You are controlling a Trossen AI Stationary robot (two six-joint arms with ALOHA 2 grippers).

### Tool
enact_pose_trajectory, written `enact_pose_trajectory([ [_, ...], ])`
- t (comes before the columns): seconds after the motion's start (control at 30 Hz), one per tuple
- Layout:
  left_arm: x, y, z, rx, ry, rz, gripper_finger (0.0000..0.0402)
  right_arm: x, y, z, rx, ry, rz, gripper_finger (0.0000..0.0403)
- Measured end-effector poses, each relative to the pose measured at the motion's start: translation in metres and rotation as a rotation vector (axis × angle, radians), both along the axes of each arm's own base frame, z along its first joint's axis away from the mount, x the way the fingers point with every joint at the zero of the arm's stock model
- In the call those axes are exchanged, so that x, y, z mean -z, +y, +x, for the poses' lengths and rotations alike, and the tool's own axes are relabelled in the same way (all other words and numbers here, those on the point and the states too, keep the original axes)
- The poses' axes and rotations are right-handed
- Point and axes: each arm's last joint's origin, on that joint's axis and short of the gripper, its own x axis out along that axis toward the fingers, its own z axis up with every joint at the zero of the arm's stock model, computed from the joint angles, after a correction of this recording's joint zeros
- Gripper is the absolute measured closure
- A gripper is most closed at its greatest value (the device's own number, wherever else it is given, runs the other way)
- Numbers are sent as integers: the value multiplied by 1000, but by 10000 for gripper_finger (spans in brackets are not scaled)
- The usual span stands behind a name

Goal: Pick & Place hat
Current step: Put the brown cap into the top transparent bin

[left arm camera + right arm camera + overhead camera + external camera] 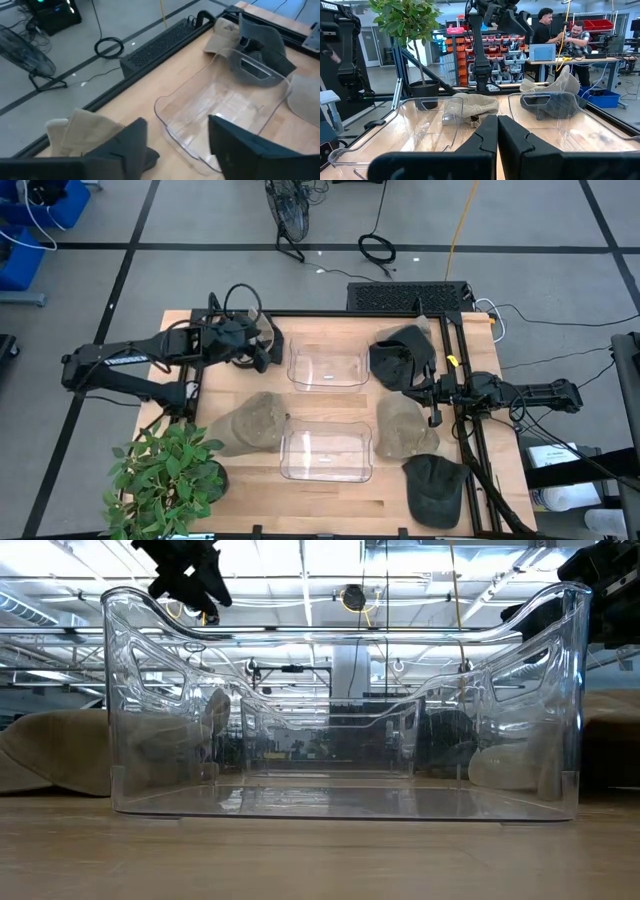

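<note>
My left gripper (262, 356) hangs with jaws apart beside a tan hat (266, 332) at the desk's (330, 490) back left corner, near the rear bin (325, 366). My right gripper (418, 389) waits, jaws closed and empty, just beside the black hat (400, 355).

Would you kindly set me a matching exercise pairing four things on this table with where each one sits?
Things:
1. black hat
2. green hat
3. plant
4. left hand

Places:
A. near left corner of the table
B. near right corner of the table
C. far side, right of the far clear bin
D. far side, left of the far clear bin

Pairs: 1-C, 2-B, 3-A, 4-D
</note>
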Motion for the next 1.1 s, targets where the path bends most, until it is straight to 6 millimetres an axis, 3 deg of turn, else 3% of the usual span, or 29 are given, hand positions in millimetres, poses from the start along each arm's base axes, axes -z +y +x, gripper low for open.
enact_pose_trajectory([
  [0.17,6,2,5,-26,38,10,110,0,0,0,0,0,0,403],
  [0.3,17,4,10,-84,126,24,86,0,0,0,0,0,0,403],
  [0.5,39,8,17,-150,309,32,83,0,0,0,0,0,0,403],
  [0.77,77,21,17,-281,585,-99,82,0,0,0,0,0,0,403],
  [1.1,111,34,30,-118,843,-191,82,0,0,0,0,0,0,403],
])
